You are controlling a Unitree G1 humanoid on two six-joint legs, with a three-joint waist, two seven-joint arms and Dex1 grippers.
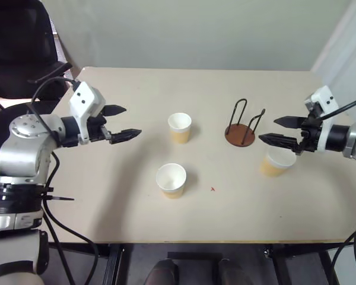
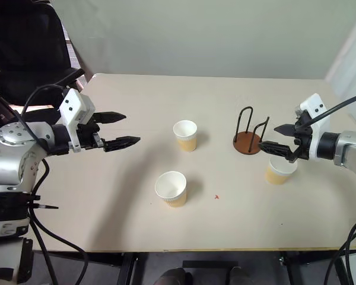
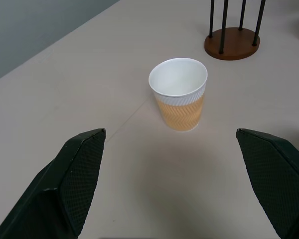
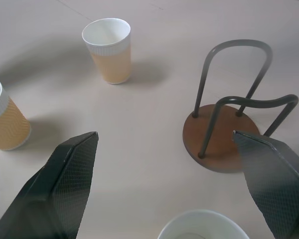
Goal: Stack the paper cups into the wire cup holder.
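- the three paper cups stand upright and apart on the table (image 1: 107,225): the far cup (image 1: 180,127) sits mid-table, the near cup (image 1: 171,180) closer to the front edge, and the right cup (image 1: 277,162) just in front of and beside the wire cup holder (image 1: 242,126).
- the wire cup holder is empty, its reddish-brown base flat on the table with two black wire loops standing up; nothing is stacked yet.
- the left gripper (image 1: 120,123) hangs above the table's left side with its fingers spread wide and nothing between them, pointed toward the far cup.
- the right gripper (image 1: 282,130) hovers over the right cup, close to the holder, likewise wide apart and empty.
- the cups look very light and thin-walled, so a hard squeeze would likely dent or ovalise them; a gentle pinch seems wise.
- the ridged tan wall probably offers better friction than the smooth white rim band, so taking hold across the upper wall, just under the rim, looks best.
- being light, a cup may tip or skid if a finger nudges it before both sides meet it.
- the taper should let one cup nest in another, but the wire loops leave little room, so each cup likely needs to go in upright and centred.
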